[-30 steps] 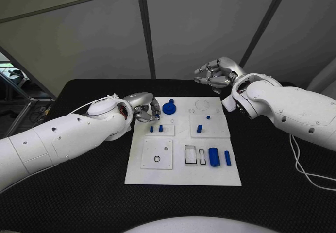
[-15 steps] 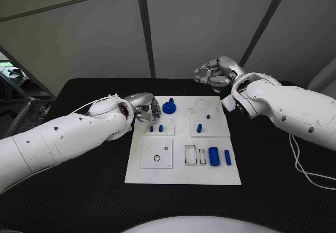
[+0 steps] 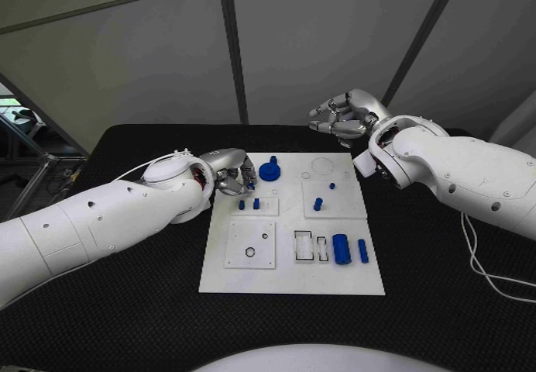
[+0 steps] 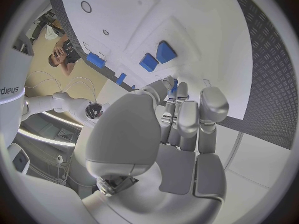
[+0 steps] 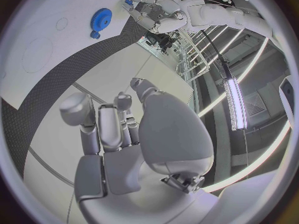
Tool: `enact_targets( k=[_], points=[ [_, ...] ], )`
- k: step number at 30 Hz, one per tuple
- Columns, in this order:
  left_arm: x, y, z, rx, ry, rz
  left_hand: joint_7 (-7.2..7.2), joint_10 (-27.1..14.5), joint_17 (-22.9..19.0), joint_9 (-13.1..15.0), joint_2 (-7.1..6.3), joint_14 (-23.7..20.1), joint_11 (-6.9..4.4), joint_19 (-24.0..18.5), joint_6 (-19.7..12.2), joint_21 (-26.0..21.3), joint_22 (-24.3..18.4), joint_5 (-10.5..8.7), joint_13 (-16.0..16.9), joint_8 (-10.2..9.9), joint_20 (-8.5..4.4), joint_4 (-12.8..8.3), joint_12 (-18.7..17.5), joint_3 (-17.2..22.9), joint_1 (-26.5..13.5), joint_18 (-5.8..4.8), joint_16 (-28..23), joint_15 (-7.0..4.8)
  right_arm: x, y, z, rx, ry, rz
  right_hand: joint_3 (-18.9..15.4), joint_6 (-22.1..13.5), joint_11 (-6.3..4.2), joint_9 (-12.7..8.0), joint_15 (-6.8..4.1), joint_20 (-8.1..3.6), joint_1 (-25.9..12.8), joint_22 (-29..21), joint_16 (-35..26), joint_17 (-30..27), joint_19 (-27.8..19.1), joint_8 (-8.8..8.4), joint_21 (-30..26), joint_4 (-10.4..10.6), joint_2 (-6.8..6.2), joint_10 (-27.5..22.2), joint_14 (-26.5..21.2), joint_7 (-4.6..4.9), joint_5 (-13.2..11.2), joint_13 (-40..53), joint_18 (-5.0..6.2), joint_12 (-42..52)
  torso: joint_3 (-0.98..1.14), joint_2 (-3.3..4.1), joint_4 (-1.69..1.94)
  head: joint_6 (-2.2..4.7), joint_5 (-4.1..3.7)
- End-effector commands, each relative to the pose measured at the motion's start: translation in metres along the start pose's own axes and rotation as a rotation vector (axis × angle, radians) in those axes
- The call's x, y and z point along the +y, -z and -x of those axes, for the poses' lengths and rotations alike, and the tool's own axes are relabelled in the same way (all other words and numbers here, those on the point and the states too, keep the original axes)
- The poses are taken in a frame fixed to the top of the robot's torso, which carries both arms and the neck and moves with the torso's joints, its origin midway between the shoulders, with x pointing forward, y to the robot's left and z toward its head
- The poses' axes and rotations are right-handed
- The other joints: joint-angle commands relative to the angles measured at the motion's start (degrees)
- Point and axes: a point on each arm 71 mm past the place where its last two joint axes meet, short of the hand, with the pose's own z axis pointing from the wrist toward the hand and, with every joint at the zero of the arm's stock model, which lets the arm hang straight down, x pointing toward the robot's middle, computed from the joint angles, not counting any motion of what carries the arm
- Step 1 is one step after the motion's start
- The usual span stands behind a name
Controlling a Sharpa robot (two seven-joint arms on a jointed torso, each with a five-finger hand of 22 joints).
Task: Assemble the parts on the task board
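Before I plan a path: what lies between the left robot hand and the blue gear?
Head view: only bare task board separates the left robot hand from the blue gear.

The head camera is looking obliquely down at the black table (image 3: 134, 310), taking in the whole task board (image 3: 293, 279) and both arms. The left wrist camera is sitting close behind the left hand (image 4: 168, 134), facing along its fingers toward the board (image 4: 187, 30). The right wrist camera is sitting close behind the right hand (image 5: 124, 149), facing out past the table's far edge. Both wrist views are sharing the blue gear (image 5: 100, 20) end of the board with the head view.
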Motion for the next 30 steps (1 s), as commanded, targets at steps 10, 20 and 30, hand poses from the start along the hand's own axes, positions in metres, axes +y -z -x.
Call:
enact_targets(
  k=[10,20,30],
  points=[
    [-0.0006,-0.0016,-0.0008,0.015,0.002,0.005,-0.11,0.44,-0.34,-0.06,-0.06,0.02,0.13,0.45,0.48,0.63,0.23,-0.22,0.08,-0.25,0.05,0.07,-0.35,0.42,-0.57,-5.2,-0.32,-0.08,0.0013,-0.0004,0.0002,0.002,0.0,0.007,0.35,0.15,-0.02,-0.06,-0.41,-0.05,-0.26,-0.02,-0.35,-0.04,-0.42,0.25,-0.27,0.0,0.18,0.12,1.0,0.0,0.33,0.07,0.38,0.18,-0.01,0.03,0.02,-0.09,-0.05],
    [-0.0044,-0.0031,-0.0016,0.014,0.003,-0.007,-0.23,0.87,-0.55,-0.04,0.04,0.02,0.01,0.57,0.96,0.97,0.5,-0.28,0.14,-0.22,0.03,-0.06,-0.34,0.71,-0.58,-5.26,-0.34,-0.18,0.0011,-0.0006,0.0001,0.002,0.0,0.006,0.35,0.15,-0.02,-0.06,-0.41,-0.05,-0.26,-0.02,-0.35,-0.04,-0.42,0.25,-0.27,0.0,0.18,0.12,1.0,0.0,0.33,0.07,0.38,0.18,0.01,0.01,-0.05,-0.18,-0.04],
    [-0.006,-0.0036,-0.002,0.013,0.004,-0.01,-0.38,1.48,-0.57,0.03,0.05,0.15,-0.19,0.78,1.6,1.47,0.88,-0.31,0.24,-0.14,-0.05,-0.25,-0.3,0.95,-0.64,-5.34,-0.24,-0.32,0.0009,-0.0006,0.0002,0.003,0.0,0.005,0.35,0.15,-0.02,-0.06,-0.41,-0.05,-0.26,-0.02,-0.35,-0.04,-0.42,0.25,-0.27,0.0,0.18,0.12,1.0,0.0,0.33,0.07,0.38,0.18,0.0,0.01,-0.02,-0.2,-0.12]
  ],
)
